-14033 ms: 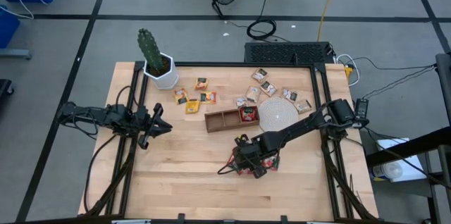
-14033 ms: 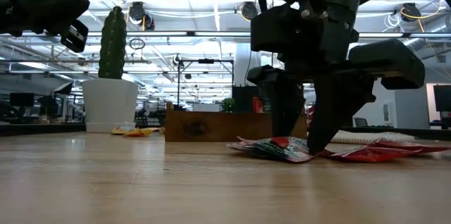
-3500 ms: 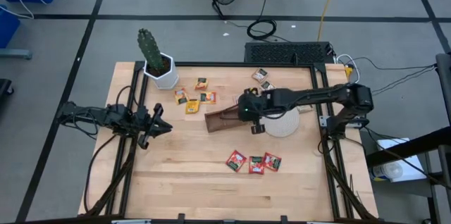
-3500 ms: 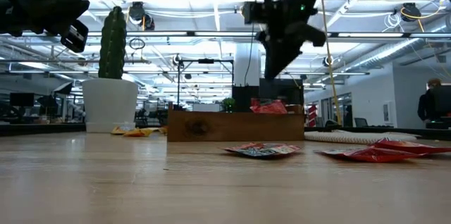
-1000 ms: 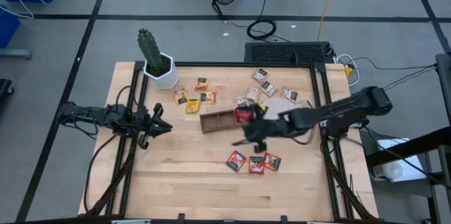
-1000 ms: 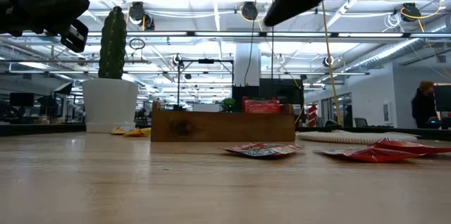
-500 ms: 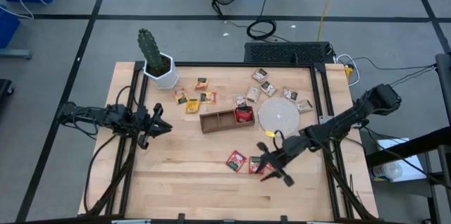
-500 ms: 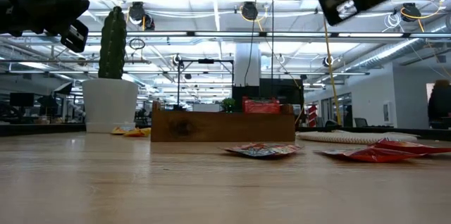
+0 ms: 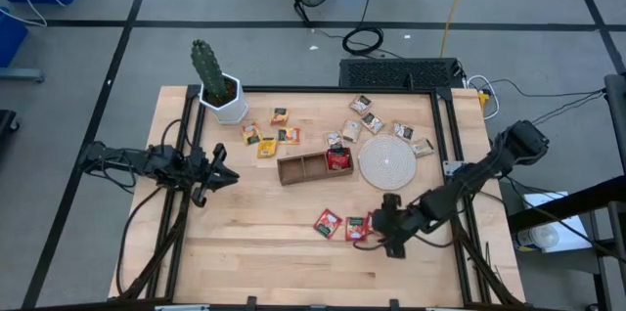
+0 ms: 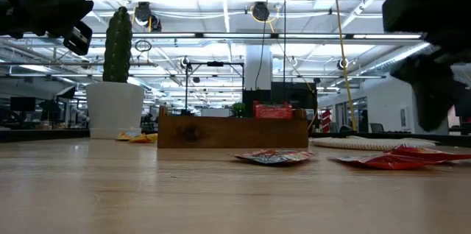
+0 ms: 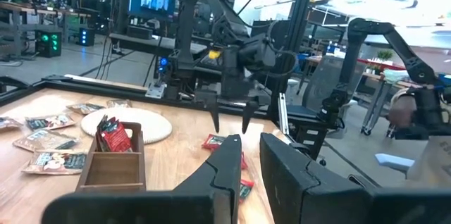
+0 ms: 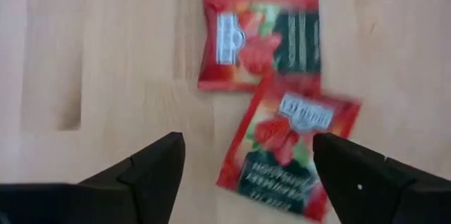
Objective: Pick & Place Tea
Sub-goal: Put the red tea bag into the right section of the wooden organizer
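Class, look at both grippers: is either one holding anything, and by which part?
Nothing is held. The right gripper hangs open above the red square tea sachets; the left gripper is empty beside the table's left edge.

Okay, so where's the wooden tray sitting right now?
In the high view the wooden tray lies near the table's middle, just left of the round whitish disc, with yellow-orange tea sachets behind it and red tea sachets nearer the front edge.

Potted cactus [image 9: 209, 76] (white pot), wooden tray [image 9: 315, 165], round disc [image 9: 386, 163]
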You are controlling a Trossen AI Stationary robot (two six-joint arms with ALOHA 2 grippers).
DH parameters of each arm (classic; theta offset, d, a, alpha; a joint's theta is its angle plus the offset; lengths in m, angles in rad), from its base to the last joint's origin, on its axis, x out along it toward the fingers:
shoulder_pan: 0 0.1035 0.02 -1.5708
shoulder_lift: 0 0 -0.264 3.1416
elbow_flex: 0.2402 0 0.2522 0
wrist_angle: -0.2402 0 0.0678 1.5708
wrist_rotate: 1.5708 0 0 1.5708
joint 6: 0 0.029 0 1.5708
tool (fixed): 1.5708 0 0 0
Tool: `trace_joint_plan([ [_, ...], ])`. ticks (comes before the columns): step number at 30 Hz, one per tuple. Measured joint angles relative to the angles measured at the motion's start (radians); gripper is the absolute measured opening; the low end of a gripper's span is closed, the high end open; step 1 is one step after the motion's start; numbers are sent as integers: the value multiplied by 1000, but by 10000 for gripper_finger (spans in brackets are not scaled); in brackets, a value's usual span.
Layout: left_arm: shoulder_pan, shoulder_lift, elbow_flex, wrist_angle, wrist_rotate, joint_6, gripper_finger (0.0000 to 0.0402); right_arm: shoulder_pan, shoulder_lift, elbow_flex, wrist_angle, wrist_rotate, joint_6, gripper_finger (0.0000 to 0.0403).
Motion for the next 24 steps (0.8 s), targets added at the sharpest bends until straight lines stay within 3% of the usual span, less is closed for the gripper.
trace_joint_plan([
  [5,0,0,0,5,0,0,58,5,41,0,105,-73,15,254],
  [14,0,0,0,5,1,0,58,5,69,-61,106,-153,106,186],
  [24,0,0,0,6,0,0,58,-18,62,-76,-81,-166,160,146],
])
